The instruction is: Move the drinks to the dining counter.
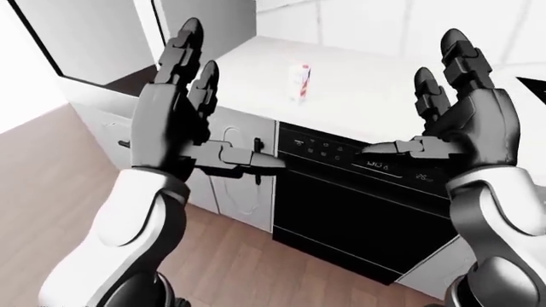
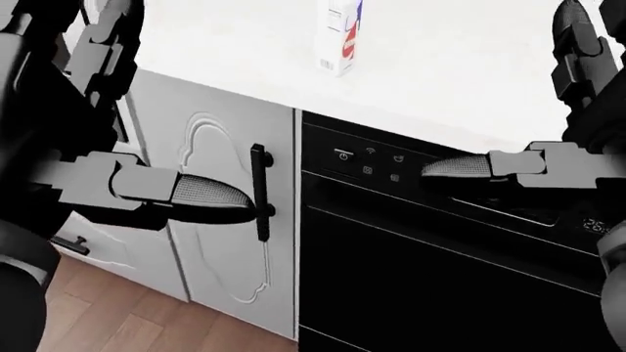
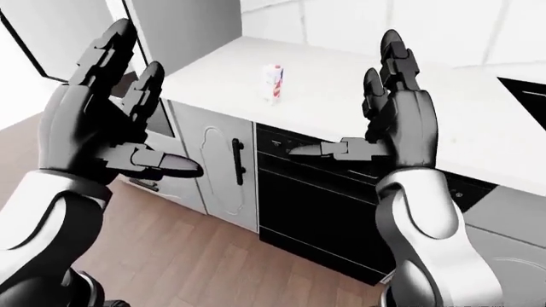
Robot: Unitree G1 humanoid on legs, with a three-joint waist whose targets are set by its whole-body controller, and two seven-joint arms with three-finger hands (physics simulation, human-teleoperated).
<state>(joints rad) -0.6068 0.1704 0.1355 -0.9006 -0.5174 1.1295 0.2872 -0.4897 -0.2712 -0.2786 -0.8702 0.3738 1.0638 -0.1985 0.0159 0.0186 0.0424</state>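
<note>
A white drink carton point(image 1: 299, 82) with red and blue print stands upright on the white counter point(image 1: 376, 96), above the seam between cabinet and dishwasher; it shows again as the carton point(image 2: 340, 38) at the top of the head view. My left hand point(image 1: 198, 109) is raised at the left, fingers spread, holding nothing. My right hand point(image 1: 443, 112) is raised at the right, also spread and holding nothing. Both hands are well short of the carton, one on each side of it.
Below the counter sit a black dishwasher point(image 1: 358, 198) with a lit control panel and a white cabinet door point(image 2: 220, 213) with a black handle point(image 2: 260, 192). Wooden floor point(image 1: 59, 166) lies to the left. A black cooktop edge point(image 3: 525, 89) shows at the far right.
</note>
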